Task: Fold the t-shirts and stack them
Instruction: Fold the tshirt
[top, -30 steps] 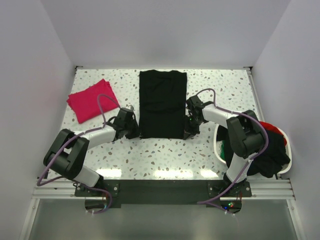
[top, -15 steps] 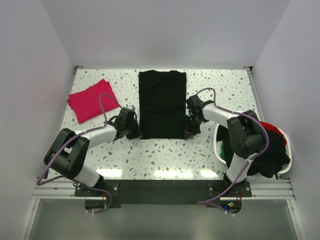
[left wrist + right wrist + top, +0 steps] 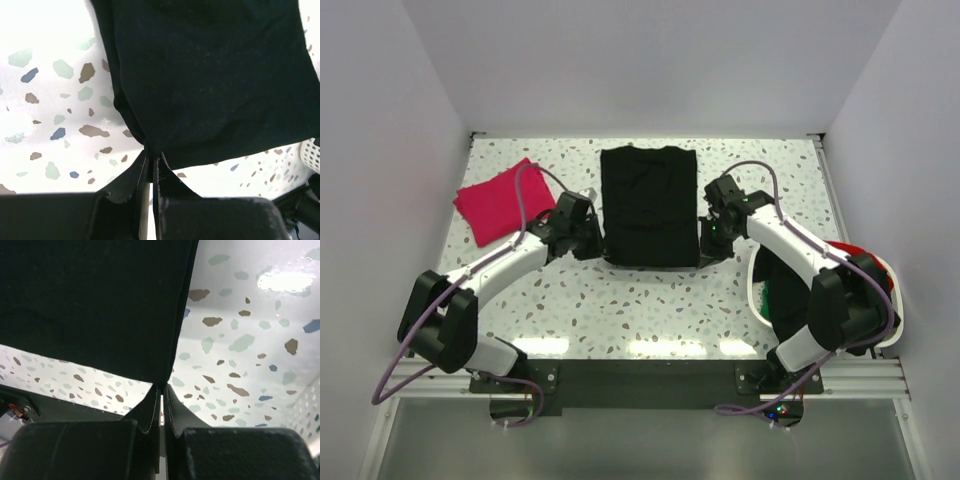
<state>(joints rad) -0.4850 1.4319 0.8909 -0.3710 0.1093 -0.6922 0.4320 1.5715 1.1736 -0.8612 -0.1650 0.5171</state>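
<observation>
A large black t-shirt [image 3: 650, 200] lies as a long rectangle in the middle of the speckled table [image 3: 650, 300]. My left gripper [image 3: 599, 243] is shut on its near left corner, and the left wrist view shows the cloth [image 3: 210, 75] bunched and pinched at the tips of the left gripper [image 3: 151, 156]. At the near right corner my right gripper [image 3: 704, 245] is shut on the hem; in the right wrist view the black cloth [image 3: 95, 305] hangs from the tips of the right gripper [image 3: 162, 386]. A magenta-pink t-shirt [image 3: 503, 200], folded small, lies far left.
A white basket [image 3: 753, 285] stands at the right table edge with black [image 3: 865, 320] and red [image 3: 865, 256] garments heaped in it, close to the right arm's elbow. White walls enclose the table on three sides.
Both grippers closed on the black shirt's near corners and moved away from the table's near edge, lifting the near hem. The shirt's near edge now sits further back.
</observation>
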